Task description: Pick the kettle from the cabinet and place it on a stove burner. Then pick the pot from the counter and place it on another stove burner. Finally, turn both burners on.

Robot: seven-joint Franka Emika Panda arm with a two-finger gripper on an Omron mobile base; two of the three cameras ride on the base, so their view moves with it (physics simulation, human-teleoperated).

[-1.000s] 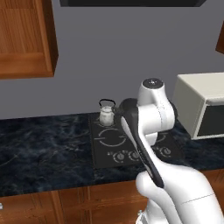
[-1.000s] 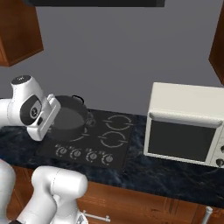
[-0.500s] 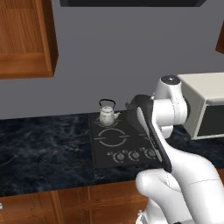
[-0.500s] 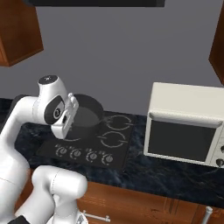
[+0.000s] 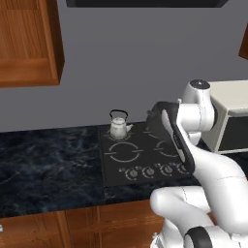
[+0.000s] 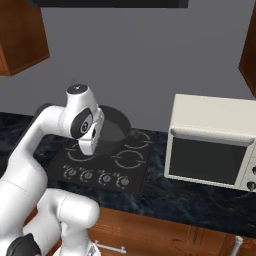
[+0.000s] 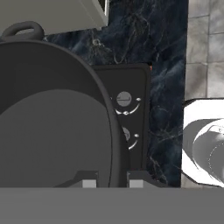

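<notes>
The robot's hand is nearly closed, and its two small fingers are pinching the rim of the pot. The pot is up in the air, somewhat tilted, above the black cooktop. In the right base view the pot is hanging over the far rings, beside the white arm.

The kettle is already sitting on the far left burner, so that one is taken. The pot needs a different ring.

Here is what could go wrong. The hand is holding only a thin bit of rim, and the pot is wide and looks heavy, so it could swing or slip out and bang onto the glass. The pot is also tilted, so if it is going down like that, one edge could hit first and it could wobble off the ring. The kettle is near, and the big pot could bump it and knock it over. The white microwave on the worktop is close on the right, so a wide swing that way could hit it. The knobs sit along the near edge, and the pot could land on them.
</notes>
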